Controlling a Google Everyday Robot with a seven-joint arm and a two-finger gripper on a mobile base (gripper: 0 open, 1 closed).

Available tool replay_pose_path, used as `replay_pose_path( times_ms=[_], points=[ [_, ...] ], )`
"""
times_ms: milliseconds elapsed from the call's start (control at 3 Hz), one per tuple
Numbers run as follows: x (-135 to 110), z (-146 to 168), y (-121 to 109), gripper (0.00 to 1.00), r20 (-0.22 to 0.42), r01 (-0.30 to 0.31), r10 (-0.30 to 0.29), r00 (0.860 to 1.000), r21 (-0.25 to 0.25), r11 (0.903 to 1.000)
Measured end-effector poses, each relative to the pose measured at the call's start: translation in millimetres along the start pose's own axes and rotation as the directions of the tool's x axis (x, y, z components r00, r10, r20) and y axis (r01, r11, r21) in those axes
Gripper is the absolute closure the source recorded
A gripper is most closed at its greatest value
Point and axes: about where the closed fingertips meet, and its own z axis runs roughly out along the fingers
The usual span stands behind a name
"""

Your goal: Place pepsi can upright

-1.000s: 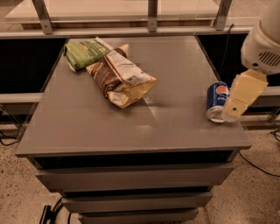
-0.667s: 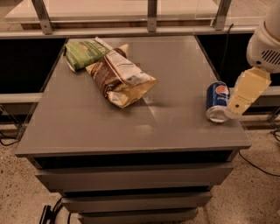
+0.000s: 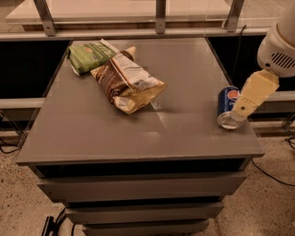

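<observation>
The pepsi can (image 3: 227,105) is dark blue with a red-white-blue logo. It lies on the grey table (image 3: 138,133) near the right edge, with a silver end (image 3: 227,121) turned toward the front. My gripper (image 3: 244,107), cream-coloured under a white wrist (image 3: 279,46), reaches down from the upper right. It hovers well above the can, toward its right side, and partly covers it. It does not hold the can.
A brown and yellow chip bag (image 3: 126,83) lies at the table's middle left, overlapping a green chip bag (image 3: 87,55) at the back left. A rail with metal posts (image 3: 160,14) runs behind the table. Drawers (image 3: 138,189) are below the top.
The gripper has shifted only slightly above the can. The can and the bags have not moved.
</observation>
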Motion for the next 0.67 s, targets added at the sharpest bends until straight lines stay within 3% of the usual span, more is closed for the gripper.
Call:
replay_pose_path(
  times_ms=[333,667],
  points=[
    [-3.6,9.5,-9.3,0.00,0.048,-0.161,0.158,0.986,0.058,0.9852],
    [-11.1,16.2,-16.5,0.00,0.030,-0.264,0.263,0.964,0.150,0.9526]
  ],
)
